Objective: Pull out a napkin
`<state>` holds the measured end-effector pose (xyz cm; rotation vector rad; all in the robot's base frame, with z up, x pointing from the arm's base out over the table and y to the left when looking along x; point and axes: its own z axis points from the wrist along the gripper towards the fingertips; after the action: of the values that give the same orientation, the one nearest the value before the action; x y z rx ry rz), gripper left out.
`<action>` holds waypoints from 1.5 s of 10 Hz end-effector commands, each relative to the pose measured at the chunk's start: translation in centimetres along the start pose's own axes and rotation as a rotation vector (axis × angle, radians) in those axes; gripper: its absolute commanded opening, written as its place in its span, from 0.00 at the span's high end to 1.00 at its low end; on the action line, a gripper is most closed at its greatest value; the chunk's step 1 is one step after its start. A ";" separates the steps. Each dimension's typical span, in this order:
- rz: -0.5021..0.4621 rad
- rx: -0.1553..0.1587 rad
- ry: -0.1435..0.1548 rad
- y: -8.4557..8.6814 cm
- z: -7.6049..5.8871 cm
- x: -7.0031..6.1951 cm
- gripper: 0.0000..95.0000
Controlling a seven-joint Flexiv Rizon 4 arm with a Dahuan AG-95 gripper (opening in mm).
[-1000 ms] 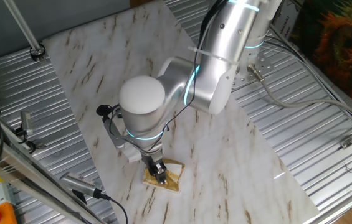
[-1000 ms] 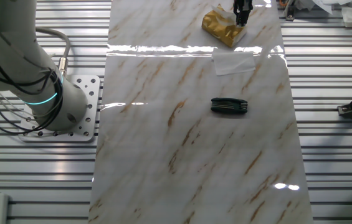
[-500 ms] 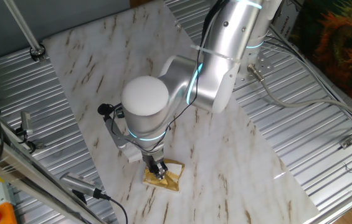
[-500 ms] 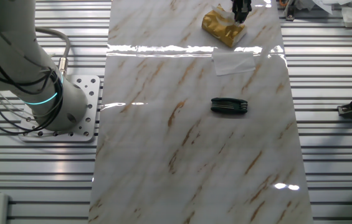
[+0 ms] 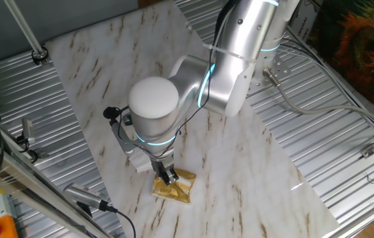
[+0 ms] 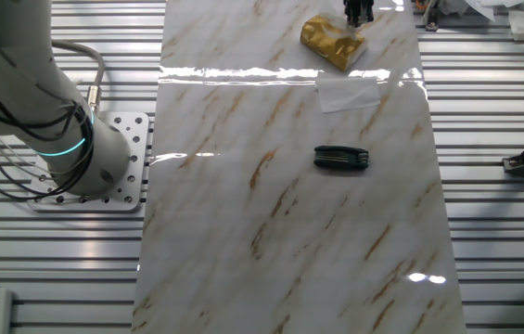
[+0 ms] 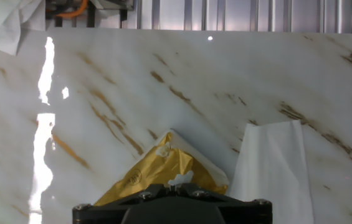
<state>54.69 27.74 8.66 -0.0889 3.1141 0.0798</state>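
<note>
The white marble-pattern surface with brown veining (image 6: 289,232) lies over a ribbed aluminium bench of parallel slats (image 6: 493,186). Overhead light produces bright glare bands across the upper part of the surface in the other fixed view. A perforated metal mounting plate (image 6: 130,139) sits at frame left.

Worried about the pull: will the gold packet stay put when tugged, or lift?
Probably lifts or slides: the packet looks like thin crumpled foil, likely light, and nothing visibly weighs it down on the smooth table. Its creases suggest it deforms easily.
</note>
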 end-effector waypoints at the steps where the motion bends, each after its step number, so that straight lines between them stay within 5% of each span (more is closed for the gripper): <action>1: -0.006 -0.005 0.003 -0.6 -0.6 0.4 1.00; 5: -0.024 -0.011 0.011 -2.1 -2.4 1.4 1.00; 10: -0.052 -0.022 0.050 -4.3 -6.8 1.7 1.00; 15: -0.039 -0.027 0.079 -4.5 -8.4 1.9 1.00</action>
<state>52.85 22.66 16.79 -0.1588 3.1884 0.1168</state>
